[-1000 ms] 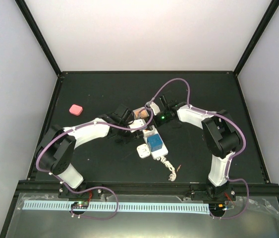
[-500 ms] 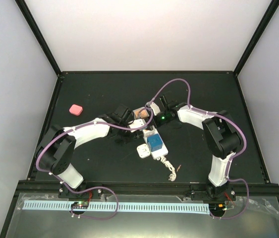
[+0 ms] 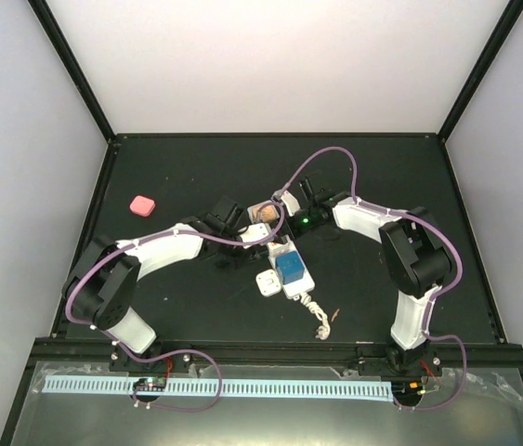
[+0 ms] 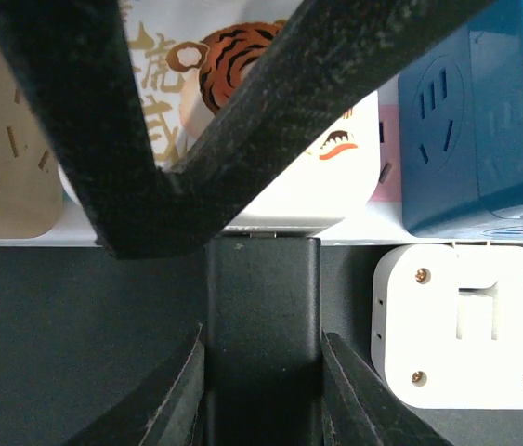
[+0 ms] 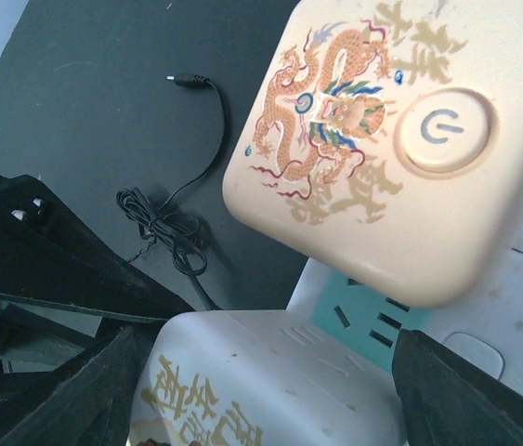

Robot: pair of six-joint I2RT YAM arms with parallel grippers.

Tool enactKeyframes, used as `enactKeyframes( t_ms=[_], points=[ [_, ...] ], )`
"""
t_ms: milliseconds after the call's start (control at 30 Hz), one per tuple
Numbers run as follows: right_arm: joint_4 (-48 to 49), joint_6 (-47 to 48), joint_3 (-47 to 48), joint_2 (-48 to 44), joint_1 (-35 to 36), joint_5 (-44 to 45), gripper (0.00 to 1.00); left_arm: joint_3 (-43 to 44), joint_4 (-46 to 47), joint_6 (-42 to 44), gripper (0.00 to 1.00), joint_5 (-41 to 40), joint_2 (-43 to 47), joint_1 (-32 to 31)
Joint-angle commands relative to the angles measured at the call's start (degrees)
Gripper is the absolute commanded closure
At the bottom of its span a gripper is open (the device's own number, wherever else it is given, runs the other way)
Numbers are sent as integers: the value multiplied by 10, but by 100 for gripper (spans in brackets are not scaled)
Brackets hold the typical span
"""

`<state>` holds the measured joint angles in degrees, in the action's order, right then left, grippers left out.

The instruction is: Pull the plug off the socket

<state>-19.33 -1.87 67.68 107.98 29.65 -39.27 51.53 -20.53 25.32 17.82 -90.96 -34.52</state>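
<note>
The socket (image 3: pixel 304 282) is a white power strip lying slantwise mid-table, with its edge (image 4: pixel 372 228) and a green outlet face (image 5: pixel 372 321) showing close up. A white tiger-printed plug (image 4: pixel 289 177) (image 5: pixel 270 381) sits on its middle. My right gripper (image 5: pixel 270 395) (image 3: pixel 280 210) straddles this plug, with a finger against each side. My left gripper (image 4: pixel 261 372) (image 3: pixel 242 230) is shut on a black adapter block (image 4: pixel 261 297) that butts against the strip's edge.
A cream dragon-printed cube (image 5: pixel 363 158) with a power button and a blue cube (image 4: pixel 475 121) (image 3: pixel 290 268) also sit on the strip. A loose white cube (image 4: pixel 465 325) (image 3: pixel 268 282) lies beside it. A thin black cable (image 5: pixel 163 223) coils on the mat. A pink block (image 3: pixel 141 204) lies far left.
The left arm has shifted a little toward the back. The strip, the cubes and the right arm look unmoved from above.
</note>
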Motion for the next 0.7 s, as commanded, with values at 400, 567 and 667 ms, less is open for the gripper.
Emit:
enactKeyframes(
  t_ms=[400, 567, 667],
  points=[
    [-59, 23, -34, 42, -12, 140, 26, -34, -35, 40, 77, -21, 54, 25],
    [-58, 24, -35, 41, -12, 141, 26, -31, -48, 49, 77, -17, 64, 30],
    [-58, 26, -34, 39, -12, 130, 26, -31, -60, 52, 78, -11, 76, 40]
  ],
)
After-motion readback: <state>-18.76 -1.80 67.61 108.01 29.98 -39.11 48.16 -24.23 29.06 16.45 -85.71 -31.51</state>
